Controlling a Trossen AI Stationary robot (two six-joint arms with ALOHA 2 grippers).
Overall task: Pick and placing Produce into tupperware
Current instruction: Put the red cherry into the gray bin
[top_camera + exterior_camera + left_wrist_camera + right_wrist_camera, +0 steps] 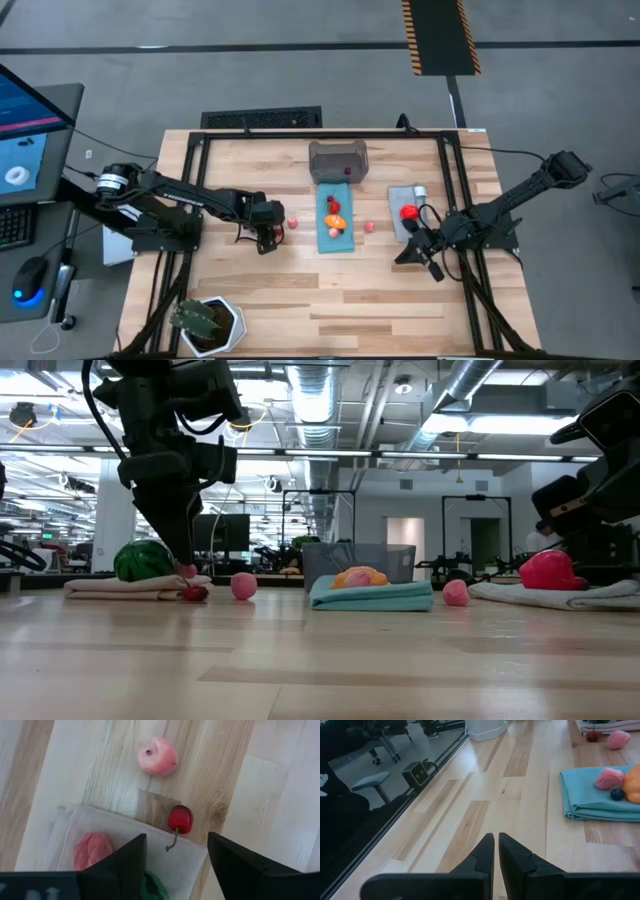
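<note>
From above, your left gripper (264,237) hangs left of the blue mat (335,238), the tupperware (338,162) stands at that mat's far end, holding a small red item; your right gripper (428,252) waits near the grey cloth (402,208). At table height, the left arm reaches down at the tan cloth (130,589). From the left wrist, fingers part-open and empty straddle the cherry (180,819) at the cloth's edge; you're lining up a pick, so next descend and close. From the right wrist, fingers closed on nothing.

The wooden table (300,300) carries a blue mat (335,235), grey box (338,162), potted plant (205,322) and pink fruits (293,223)
</note>
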